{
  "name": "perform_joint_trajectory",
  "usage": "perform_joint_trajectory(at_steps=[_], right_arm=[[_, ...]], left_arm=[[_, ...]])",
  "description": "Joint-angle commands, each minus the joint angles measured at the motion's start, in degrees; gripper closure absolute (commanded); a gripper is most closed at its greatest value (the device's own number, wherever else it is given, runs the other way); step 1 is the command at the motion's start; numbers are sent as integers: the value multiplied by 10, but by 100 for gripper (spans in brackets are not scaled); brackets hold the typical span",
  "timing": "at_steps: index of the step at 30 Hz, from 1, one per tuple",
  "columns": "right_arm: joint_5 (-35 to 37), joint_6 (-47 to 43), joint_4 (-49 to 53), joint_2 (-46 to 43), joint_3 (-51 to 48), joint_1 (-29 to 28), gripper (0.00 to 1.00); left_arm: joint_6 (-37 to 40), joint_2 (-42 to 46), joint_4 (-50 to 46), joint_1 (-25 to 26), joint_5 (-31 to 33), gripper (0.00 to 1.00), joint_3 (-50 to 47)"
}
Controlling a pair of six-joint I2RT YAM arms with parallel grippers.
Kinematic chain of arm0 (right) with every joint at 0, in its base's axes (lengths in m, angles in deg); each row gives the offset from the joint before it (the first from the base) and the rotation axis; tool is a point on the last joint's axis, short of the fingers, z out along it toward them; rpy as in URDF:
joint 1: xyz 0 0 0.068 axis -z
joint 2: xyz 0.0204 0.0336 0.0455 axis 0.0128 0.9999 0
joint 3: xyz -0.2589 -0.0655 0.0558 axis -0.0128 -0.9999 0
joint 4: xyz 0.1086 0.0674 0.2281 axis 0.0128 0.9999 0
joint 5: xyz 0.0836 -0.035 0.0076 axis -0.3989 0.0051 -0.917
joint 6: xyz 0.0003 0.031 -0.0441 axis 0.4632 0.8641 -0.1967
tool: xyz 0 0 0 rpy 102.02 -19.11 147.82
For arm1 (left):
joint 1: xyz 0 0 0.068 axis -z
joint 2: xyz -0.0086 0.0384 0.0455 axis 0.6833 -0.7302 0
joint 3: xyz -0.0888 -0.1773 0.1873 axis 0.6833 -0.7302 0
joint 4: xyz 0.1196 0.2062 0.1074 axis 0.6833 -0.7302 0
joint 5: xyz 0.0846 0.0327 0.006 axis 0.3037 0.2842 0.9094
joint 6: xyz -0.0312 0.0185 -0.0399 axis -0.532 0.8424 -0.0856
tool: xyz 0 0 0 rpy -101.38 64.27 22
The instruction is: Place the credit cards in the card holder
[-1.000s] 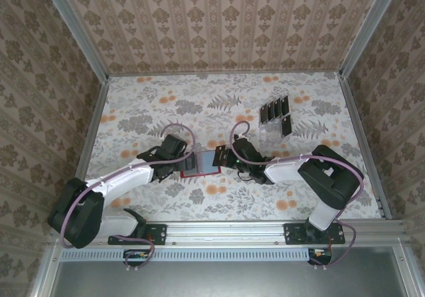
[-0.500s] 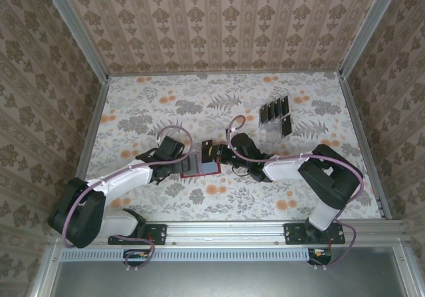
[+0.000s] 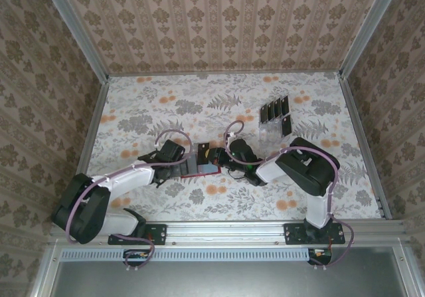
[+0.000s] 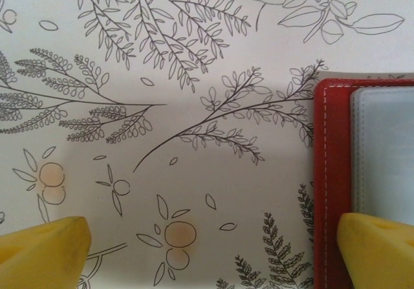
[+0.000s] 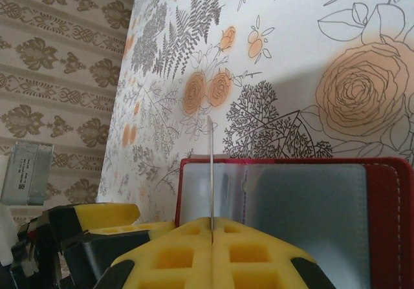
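Observation:
The red card holder (image 3: 201,172) lies open on the floral table, its clear inner sleeves (image 5: 304,198) facing up. My right gripper (image 5: 212,227) is shut on one thin black credit card (image 5: 211,166), held nearly flat just above the holder's right sleeve; from above the card (image 3: 212,155) sits between the two grippers. My left gripper (image 4: 210,253) is open, one yellow fingertip (image 4: 378,247) over the holder's edge (image 4: 331,172) and the other (image 4: 42,253) over bare table. Several more credit cards (image 3: 275,111) stand in a rack at the back right.
The clear plastic rack (image 3: 274,129) stands behind the right arm. Patterned walls enclose the table on three sides. The left gripper's yellow finger (image 5: 107,214) shows close beside the right gripper.
My right gripper has carried the card left, over the open holder, and its arm has swung inward. The left gripper has shifted slightly toward the front at the holder's left edge.

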Motion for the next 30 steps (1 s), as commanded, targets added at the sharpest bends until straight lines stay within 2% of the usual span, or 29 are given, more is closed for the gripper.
perform_joint_trajectory(at_steps=[1, 30], right_arm=[[-2, 12, -51, 11, -9, -6, 100], [-1, 29, -98, 49, -29, -12, 100]], left_arm=[[-16, -7, -29, 1, 18, 0, -6], [-18, -9, -35, 1, 22, 0, -8]])
